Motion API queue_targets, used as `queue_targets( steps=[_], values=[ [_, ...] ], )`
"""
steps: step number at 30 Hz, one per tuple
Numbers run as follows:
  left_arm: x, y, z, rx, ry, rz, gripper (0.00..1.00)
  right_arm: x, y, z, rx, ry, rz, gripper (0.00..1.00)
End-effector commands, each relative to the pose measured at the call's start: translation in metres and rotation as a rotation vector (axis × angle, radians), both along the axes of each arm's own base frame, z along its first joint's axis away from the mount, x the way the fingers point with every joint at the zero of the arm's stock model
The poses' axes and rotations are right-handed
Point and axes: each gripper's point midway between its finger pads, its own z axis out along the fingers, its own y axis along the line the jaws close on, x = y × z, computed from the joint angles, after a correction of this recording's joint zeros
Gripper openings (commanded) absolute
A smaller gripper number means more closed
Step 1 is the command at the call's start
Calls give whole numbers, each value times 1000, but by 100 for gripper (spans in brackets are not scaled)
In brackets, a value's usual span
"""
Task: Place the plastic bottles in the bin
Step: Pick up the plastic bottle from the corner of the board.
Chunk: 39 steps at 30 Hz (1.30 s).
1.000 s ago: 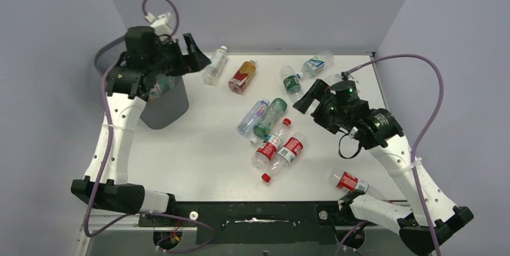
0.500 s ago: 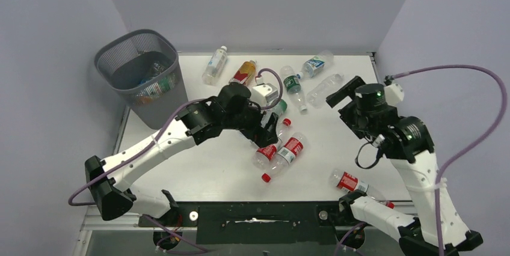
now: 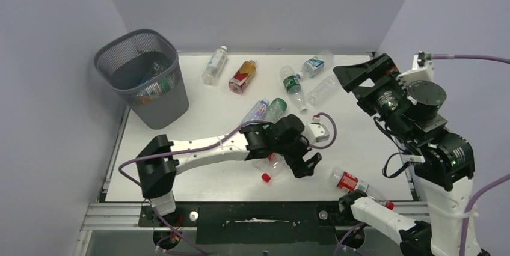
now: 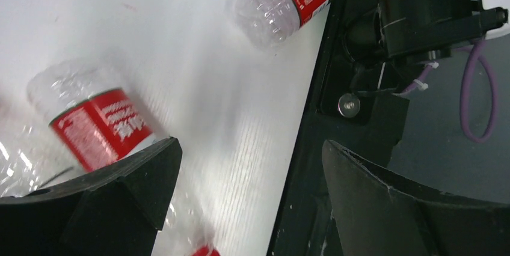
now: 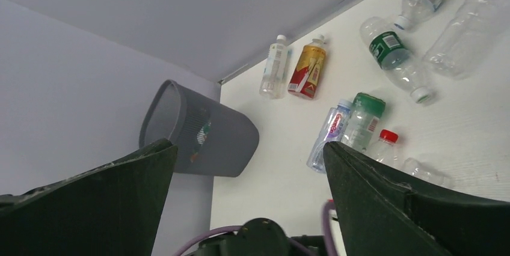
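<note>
The left gripper (image 3: 305, 166) hovers well right of the bin (image 3: 157, 110), fingers spread empty beside a red-labelled bottle (image 4: 96, 127). The right gripper (image 3: 359, 70), farther right, has its fingers released.

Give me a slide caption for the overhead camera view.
Left gripper open among red-labelled bottles up front; right gripper open, raised; bin rear left.

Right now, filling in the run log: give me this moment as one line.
stage: pre-grasp | left gripper: open, empty, by red-label bottle | right gripper: open, empty, raised | bin: partly filled
</note>
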Motion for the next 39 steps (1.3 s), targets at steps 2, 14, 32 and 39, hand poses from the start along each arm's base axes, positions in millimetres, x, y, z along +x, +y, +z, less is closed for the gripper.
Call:
queue_targets(
  steps=[2, 14, 32, 39],
  values=[
    [-5, -72, 43, -206, -155, -149, 89, 12, 48, 12, -21, -22, 235, 98],
    [-29, -151, 1, -178, -245, -368, 89, 8, 74, -12, -27, 54, 376, 98],
    [-27, -178, -69, -73, -291, -421, 89, 7, 81, -31, -57, 92, 430, 98],
    [-32, -174, -105, -11, -249, -435, 89, 6, 80, -39, -67, 107, 432, 98]
  ],
)
